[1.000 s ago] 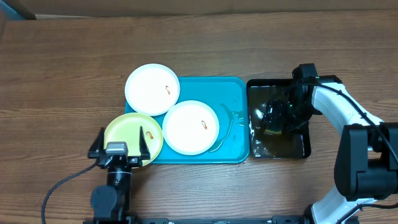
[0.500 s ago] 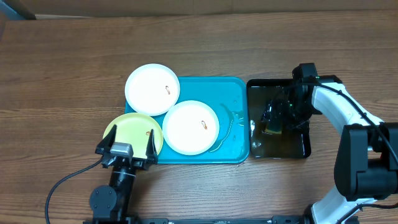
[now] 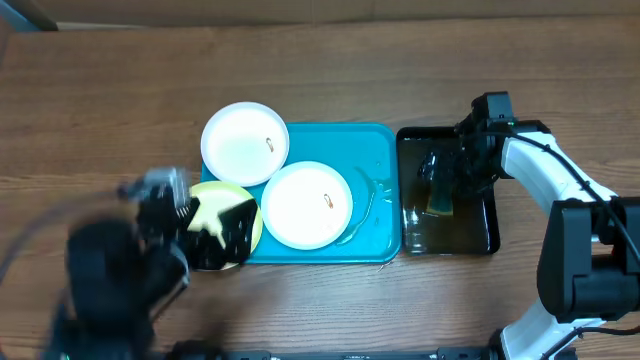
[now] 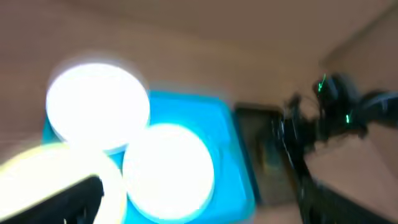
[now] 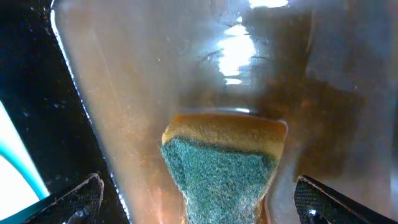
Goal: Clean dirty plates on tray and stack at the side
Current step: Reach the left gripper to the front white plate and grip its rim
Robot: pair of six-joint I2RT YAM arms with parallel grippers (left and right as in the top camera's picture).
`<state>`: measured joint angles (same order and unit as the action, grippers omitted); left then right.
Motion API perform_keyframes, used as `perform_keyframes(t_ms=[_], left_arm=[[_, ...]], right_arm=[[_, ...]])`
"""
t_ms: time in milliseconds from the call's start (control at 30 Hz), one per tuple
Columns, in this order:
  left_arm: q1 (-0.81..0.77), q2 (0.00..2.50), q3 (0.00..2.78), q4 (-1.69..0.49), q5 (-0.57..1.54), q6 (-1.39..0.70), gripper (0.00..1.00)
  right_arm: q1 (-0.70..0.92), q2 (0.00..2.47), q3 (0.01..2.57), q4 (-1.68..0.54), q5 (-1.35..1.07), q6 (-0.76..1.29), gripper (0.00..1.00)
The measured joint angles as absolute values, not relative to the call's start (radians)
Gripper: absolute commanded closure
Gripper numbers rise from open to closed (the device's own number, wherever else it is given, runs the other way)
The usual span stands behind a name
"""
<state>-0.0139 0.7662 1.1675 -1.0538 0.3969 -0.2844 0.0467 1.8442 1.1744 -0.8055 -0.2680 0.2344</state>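
Two white plates (image 3: 245,143) (image 3: 307,204) and a pale yellow-green plate (image 3: 212,198), each with a small orange smear, lie on the left part of the turquoise tray (image 3: 372,150). My left gripper (image 3: 215,240) is motion-blurred over the yellow-green plate's near edge. In the left wrist view (image 4: 193,205) its fingers look wide apart with nothing held. The plates (image 4: 98,102) (image 4: 168,171) show there, blurred. My right gripper (image 5: 202,202) is open just above a green-and-yellow sponge (image 5: 221,158) lying in brown water. Overhead, the right gripper (image 3: 457,172) hangs over the sponge (image 3: 440,200).
A smaller black tray (image 3: 480,238) holding brown water stands right of the turquoise tray. A puddle of water (image 3: 370,195) lies on the turquoise tray's right part. Bare wooden table (image 3: 120,100) surrounds both trays.
My left arm has swung up, now blurred, its gripper still by the yellow-green plate. My right gripper has shifted a little, still low over the sponge.
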Motion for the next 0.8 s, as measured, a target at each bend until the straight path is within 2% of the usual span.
perform_keyframes(t_ms=[33,167,333,367,400,467,500,567,800], left_arm=[[-0.02,0.894,1.288,-1.201,0.405,-0.272,0.0],[-0.056,1.311,1.617,-1.551,0.42,-0.253,0.0],[-0.086,1.631,1.707,-1.613,0.418,-0.165,0.0],[-0.091,1.678,1.708,-1.613,0.418,-0.152,0.09],[-0.092,1.731,1.708,-1.613,0.42,-0.142,0.26],[-0.092,1.83,1.709,-1.615,0.438,-0.126,0.46],[-0.092,1.875,1.709,-1.61,0.446,-0.115,0.6],[-0.099,1.94,1.708,-1.583,0.445,-0.099,0.7],[-0.182,1.984,1.708,-1.499,0.261,-0.178,0.59]], right_arm=[[0.047,1.844,1.175,-0.807,-0.268,0.235,0.0],[0.046,1.844,1.176,-0.805,-0.267,0.235,0.0],[0.046,1.844,1.176,-0.805,-0.265,0.235,0.0],[0.047,1.844,1.176,-0.805,-0.265,0.235,0.0],[0.046,1.844,1.176,-0.805,-0.265,0.235,0.0],[0.046,1.844,1.176,-0.805,-0.265,0.235,0.0],[0.047,1.844,1.176,-0.805,-0.265,0.235,0.0],[0.046,1.844,1.176,-0.805,-0.265,0.235,0.0],[0.046,1.844,1.176,-0.805,-0.265,0.235,0.0]])
